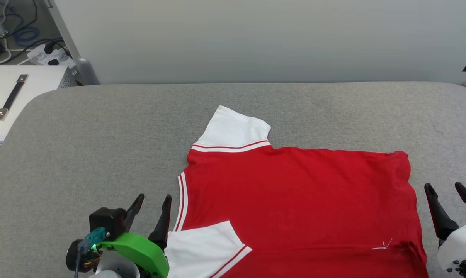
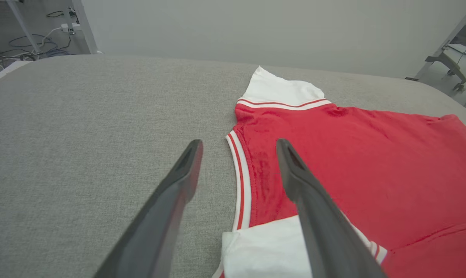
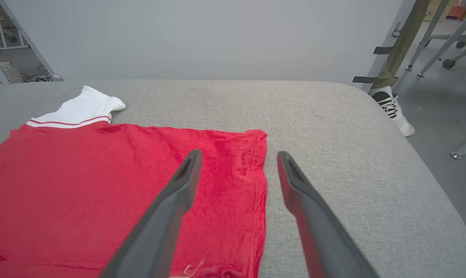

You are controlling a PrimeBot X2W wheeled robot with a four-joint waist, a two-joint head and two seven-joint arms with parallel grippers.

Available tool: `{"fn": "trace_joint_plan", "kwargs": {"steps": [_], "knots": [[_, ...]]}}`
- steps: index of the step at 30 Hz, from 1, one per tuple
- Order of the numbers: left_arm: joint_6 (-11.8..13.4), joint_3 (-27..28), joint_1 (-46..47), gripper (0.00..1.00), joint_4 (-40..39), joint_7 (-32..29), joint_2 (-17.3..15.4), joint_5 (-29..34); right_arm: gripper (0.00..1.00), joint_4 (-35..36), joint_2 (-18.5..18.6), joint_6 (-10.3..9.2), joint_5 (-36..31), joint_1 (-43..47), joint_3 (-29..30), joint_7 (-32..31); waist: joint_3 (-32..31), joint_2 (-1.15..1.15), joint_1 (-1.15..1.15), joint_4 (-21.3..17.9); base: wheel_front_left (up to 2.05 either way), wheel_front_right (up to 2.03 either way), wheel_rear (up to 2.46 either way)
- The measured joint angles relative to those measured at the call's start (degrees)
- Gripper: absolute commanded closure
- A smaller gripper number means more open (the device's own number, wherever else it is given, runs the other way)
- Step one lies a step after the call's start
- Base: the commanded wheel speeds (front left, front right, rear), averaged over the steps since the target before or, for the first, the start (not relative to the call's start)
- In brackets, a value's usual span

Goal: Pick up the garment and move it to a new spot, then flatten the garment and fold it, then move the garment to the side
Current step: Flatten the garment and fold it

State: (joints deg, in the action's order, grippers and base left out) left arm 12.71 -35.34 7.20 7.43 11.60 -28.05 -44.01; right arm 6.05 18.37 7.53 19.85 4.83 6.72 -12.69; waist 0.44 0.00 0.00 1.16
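I'm seeing the red jersey [image 1: 295, 200] lying flat, lower centre-right of the head view, on the grey worktop [image 1: 101, 135]. The left gripper [image 1: 154, 197] and right gripper [image 1: 443, 186] are sitting with jaws apart, empty, flanking it. I'm judging it light and floppy, so I'm favouring pinching the striped neck trim [image 2: 240, 181] and the hem [image 3: 262, 173]. Open room is lying upper left.

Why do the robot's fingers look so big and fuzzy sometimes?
Left wrist view: the left gripper sits close to the wide lens, so it looks huge and soft-edged; the garment is sharp. Right wrist view: same for the right gripper. Head view: even light, no glare.
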Motion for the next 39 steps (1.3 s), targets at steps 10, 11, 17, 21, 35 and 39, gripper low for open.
{"fn": "trace_joint_plan", "kwargs": {"steps": [10,11,17,21,35,39], "knots": [[-6.3,12.48,-3.18,0.0,-6.76,3.08,7.53,11.47,0.0,2.12,-4.36,0.0,-3.11,1.4,-1.13,14.68,-0.07,0.0,0.0,-0.38,0.0,0.0,0.0],[-7.43,13.78,-4.23,0.0,-7.01,3.08,8.62,13.18,0.0,2.07,-5.0,0.0,-3.43,1.51,-1.2,16.26,0.01,0.0,0.0,-0.38,0.0,0.0,0.0],[-13.13,19.51,-7.79,0.0,-6.1,3.08,14.8,20.2,0.0,0.94,-8.06,0.0,-5.83,1.92,-1.16,23.98,0.67,0.0,0.0,-0.41,0.0,0.0,0.0],[-16.0,23.13,-8.12,0.0,-5.2,3.08,18.46,23.23,0.0,-0.36,-9.28,0.0,-6.36,2.09,-1.87,25.12,1.18,0.0,0.0,-0.7,0.0,0.0,0.0],[-19.67,25.87,1.24,0.0,-0.86,2.98,19.74,27.67,0.0,-1.23,-9.57,0.0,-6.49,-2.11,-5.28,25.9,7.63,0.0,0.0,-3.68,0.0,0.0,0.0],[-19.8,21.7,10.83,0.0,2.27,-5.22,15.53,21.73,0.0,-0.16,-10.05,0.0,-6.56,-4.03,-6.93,25.46,10.71,0.0,0.0,-5.07,0.0,0.0,0.0]]}}
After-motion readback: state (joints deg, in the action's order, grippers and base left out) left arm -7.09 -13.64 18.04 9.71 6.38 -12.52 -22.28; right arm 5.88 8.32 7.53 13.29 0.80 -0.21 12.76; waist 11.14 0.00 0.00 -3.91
